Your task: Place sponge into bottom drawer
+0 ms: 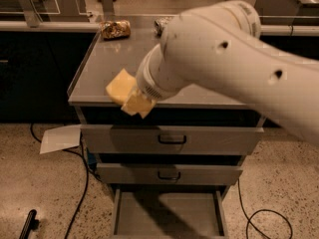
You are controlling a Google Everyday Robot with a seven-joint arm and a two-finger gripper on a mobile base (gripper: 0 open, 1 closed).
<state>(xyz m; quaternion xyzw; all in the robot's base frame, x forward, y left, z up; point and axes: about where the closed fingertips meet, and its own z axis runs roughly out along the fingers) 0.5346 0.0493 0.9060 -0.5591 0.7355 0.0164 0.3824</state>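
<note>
1. My gripper hangs at about 10 o'clock from the middle of the view, over the front lip of the cabinet top. My jaws look closed on the sponge. They seem to pinch only one end of it, and the rest sticks out toward 10 o'clock.
2. That shallow hold is my first worry. The sponge is soft, so a quick swing or wrist turn could let it twist or squeeze out of my jaws.
3. The bottom drawer lies open at 6 o'clock, well below the sponge. The two closed upper drawers stand between us. On the way down, the loose end of the sponge could brush the cabinet lip or a drawer front and be dragged free.
4. If I let go too soon or too far forward, the sponge falls on the floor. It could land near the sheet of paper at 8 o'clock or the cable beside it.
5. The drawer has thin, low sides. A drop from high up could bounce the sponge over them, so I judge a low release is safer.
6. My own arm covers much of the view from 1 to 3 o'clock, and shadow lies across the drawer floor. Judging depth there will be hard.
7. The snack bag at 11 o'clock is well apart from me and poses little risk.
</note>
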